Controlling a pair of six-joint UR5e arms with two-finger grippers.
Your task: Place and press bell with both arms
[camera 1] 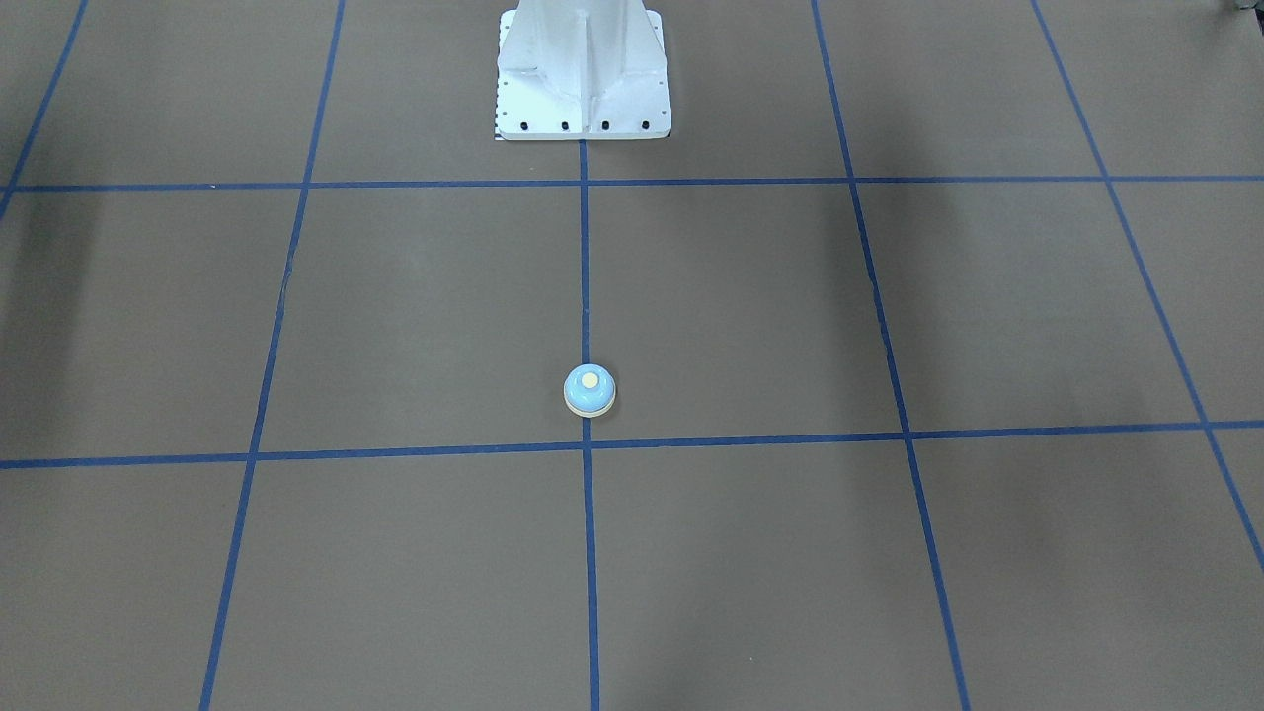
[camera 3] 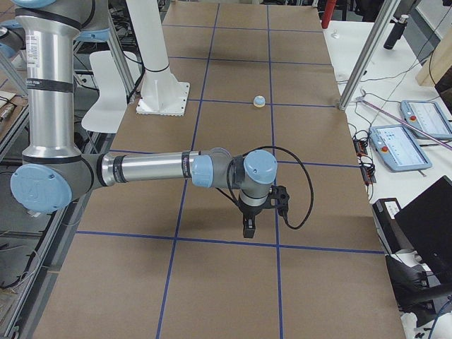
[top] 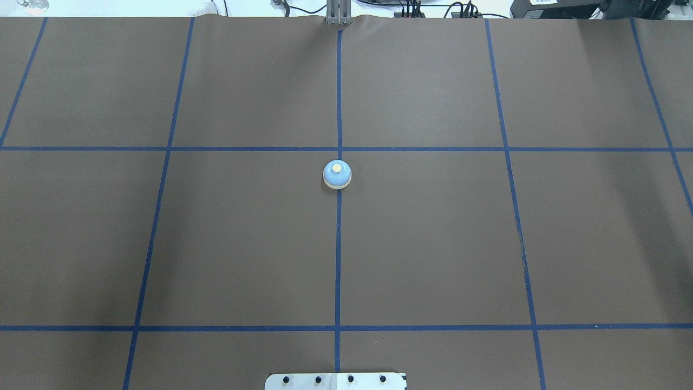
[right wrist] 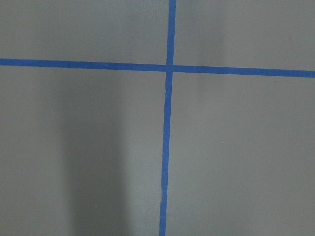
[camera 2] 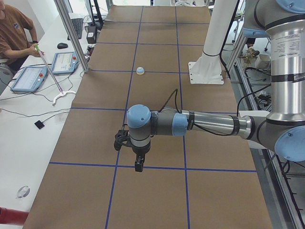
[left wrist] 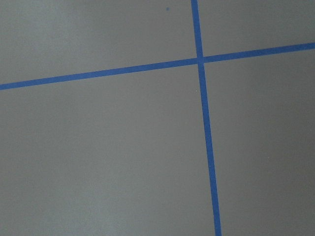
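Observation:
The bell (camera 1: pixel 590 390) is a small light-blue dome with a cream rim and cream button. It stands upright on the centre blue tape line of the brown mat, and also shows in the overhead view (top: pixel 337 174) and both side views (camera 2: pixel 140 71) (camera 3: pixel 260 101). My left gripper (camera 2: pixel 138 166) hangs over the mat near the table's left end, far from the bell. My right gripper (camera 3: pixel 248 230) hangs likewise near the right end. Both show only in the side views, so I cannot tell whether they are open or shut. The wrist views show only mat and tape.
The white bolted pedestal (camera 1: pixel 583 79) stands on the robot's side of the mat, also seen in the overhead view (top: pixel 335 381). An operator (camera 2: pixel 14 33) holding a stick sits beside tablets (camera 2: pixel 28 78) on the white side table. A metal frame post (camera 3: pixel 360 63) rises at the mat's edge.

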